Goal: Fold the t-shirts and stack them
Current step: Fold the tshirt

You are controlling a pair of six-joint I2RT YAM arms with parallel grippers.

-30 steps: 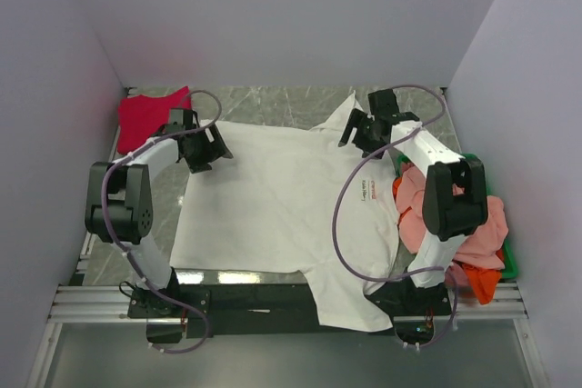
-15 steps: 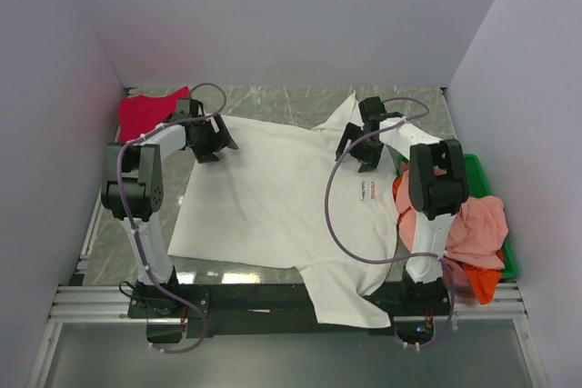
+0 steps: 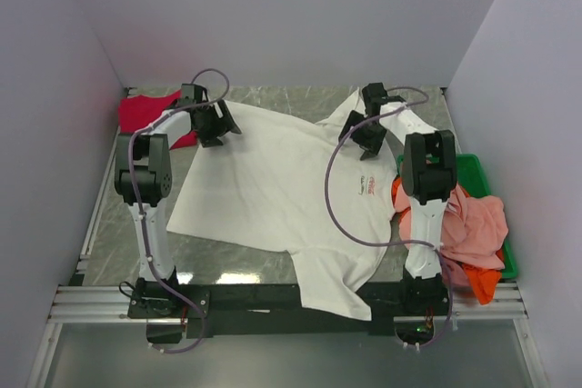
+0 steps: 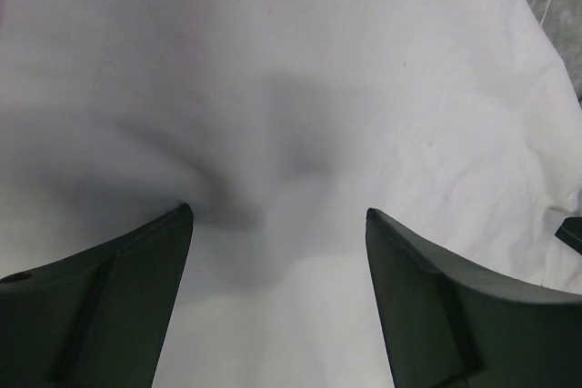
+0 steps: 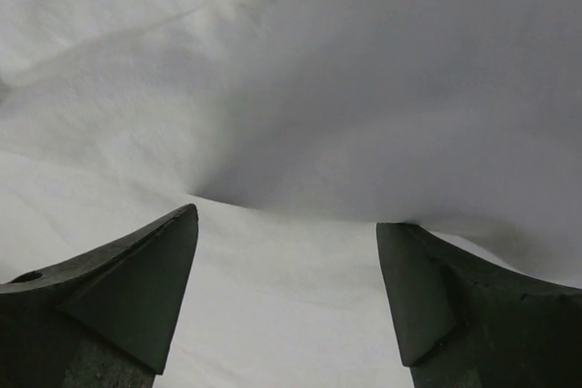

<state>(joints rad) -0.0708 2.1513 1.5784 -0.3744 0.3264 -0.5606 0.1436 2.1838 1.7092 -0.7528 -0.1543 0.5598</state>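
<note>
A large white t-shirt (image 3: 273,193) with a small red logo print (image 3: 371,184) lies spread on the table, its near hem over the front edge. My left gripper (image 3: 216,130) rests on its far left part, jaws open, with white cloth (image 4: 300,70) bulging between the fingers; that part shows in the left wrist view (image 4: 277,215). My right gripper (image 3: 364,139) rests on its far right part, jaws open over white cloth (image 5: 364,70), as the right wrist view (image 5: 286,215) shows. A crimson t-shirt (image 3: 145,115) lies at the far left. Salmon-pink (image 3: 464,220) and orange (image 3: 482,283) t-shirts lie piled at the right.
A green plastic bin (image 3: 477,170) at the right edge holds the pink and orange pile. Grey walls close in the table on three sides. The marbled tabletop (image 3: 118,224) shows at the left, and the arm bases stand on a dark rail (image 3: 255,297) at the near edge.
The left gripper moved toward the far wall, and the white shirt shifted away with it and skewed. Its near hem now hangs less over the front edge.
</note>
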